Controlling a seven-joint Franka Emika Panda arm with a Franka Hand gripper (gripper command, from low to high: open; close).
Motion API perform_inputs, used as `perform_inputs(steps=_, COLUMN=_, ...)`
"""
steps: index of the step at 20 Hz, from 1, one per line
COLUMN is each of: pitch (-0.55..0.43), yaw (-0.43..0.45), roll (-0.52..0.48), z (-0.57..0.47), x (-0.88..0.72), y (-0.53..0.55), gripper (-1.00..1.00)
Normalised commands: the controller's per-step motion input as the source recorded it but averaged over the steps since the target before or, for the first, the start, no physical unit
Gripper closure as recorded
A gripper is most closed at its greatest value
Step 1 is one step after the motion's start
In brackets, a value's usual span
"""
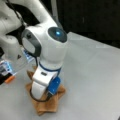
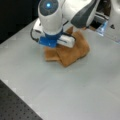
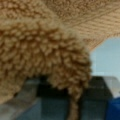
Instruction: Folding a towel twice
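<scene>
gripper point(image 2: 58, 46) low on bunched towel point(image 2: 72, 53); wrist view: terry loops

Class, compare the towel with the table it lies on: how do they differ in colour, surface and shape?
Colour: the towel is tan-orange, the table pale grey. Surface: in the wrist view the towel is looped and fuzzy with a woven band; the table looks smooth. Shape: the towel lies bunched in overlapping layers, the table flat. The tool is low at the towel, visible in both front views.
</scene>
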Motion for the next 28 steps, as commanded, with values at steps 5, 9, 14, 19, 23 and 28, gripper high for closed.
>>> perform_inputs(steps=5, pitch=-0.058, yaw=0.084, roll=0.305, z=-0.21, x=0.0, y=-0.36, gripper=1.0)
perform_inputs(steps=9, pitch=-0.078, yaw=0.04, roll=0.237, z=-0.16, x=0.02, y=-0.31, gripper=1.0)
perform_inputs(steps=14, pitch=-0.112, yaw=-0.03, roll=0.195, z=-0.23, x=0.05, y=-0.21, gripper=1.0)
perform_inputs(steps=19, pitch=-0.114, yaw=-0.08, roll=0.164, z=-0.19, x=0.05, y=-0.07, gripper=-1.0)
perform_inputs(steps=23, pitch=-0.114, yaw=-0.108, roll=0.167, z=-0.05, x=0.01, y=0.05, gripper=-1.0)
perform_inputs(steps=28, pitch=-0.084, yaw=-0.087, roll=0.102, z=0.03, x=-0.06, y=0.09, gripper=-1.0)
